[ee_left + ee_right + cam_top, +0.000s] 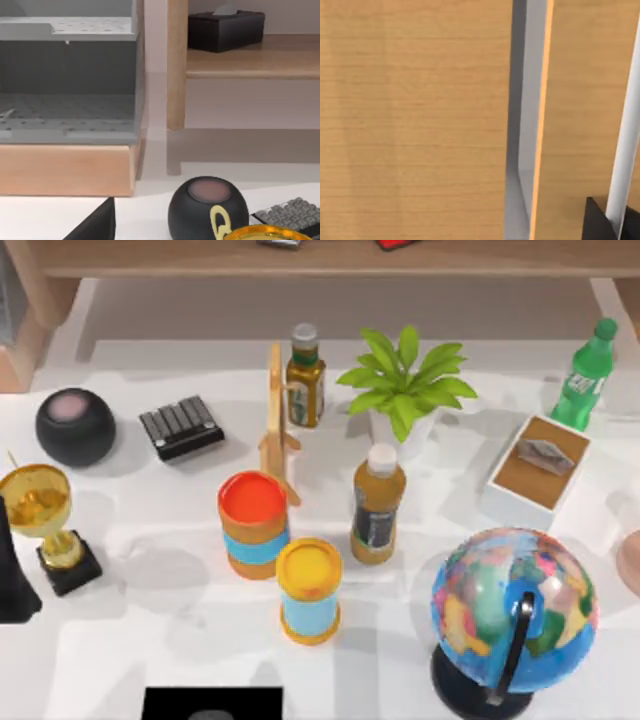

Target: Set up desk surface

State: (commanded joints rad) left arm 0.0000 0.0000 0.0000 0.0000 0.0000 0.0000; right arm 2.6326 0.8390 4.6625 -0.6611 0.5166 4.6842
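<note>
The desk surface (140, 640) is a broad white tabletop crowded with objects. At its left edge, beside a gold trophy (45, 525), stands the dark body of my left arm (14, 570). A dark part of my left gripper (95, 226) shows low in the left wrist view, short of the black round speaker (207, 207) and the trophy's rim (270, 233). The right wrist view is close against tan wooden panels (415, 120), with a dark corner of my right gripper (598, 221) at its lower edge.
On the desk stand a speaker (75, 426), small keyboard (182, 427), wooden stand (278, 425), two bottles (305, 375) (378, 502), plant (405, 385), red-lid can (254, 525), yellow-lid can (309, 590), globe (515, 615), tissue box (540, 470) and green bottle (585, 375). A wooden shelf (300, 258) runs along the back.
</note>
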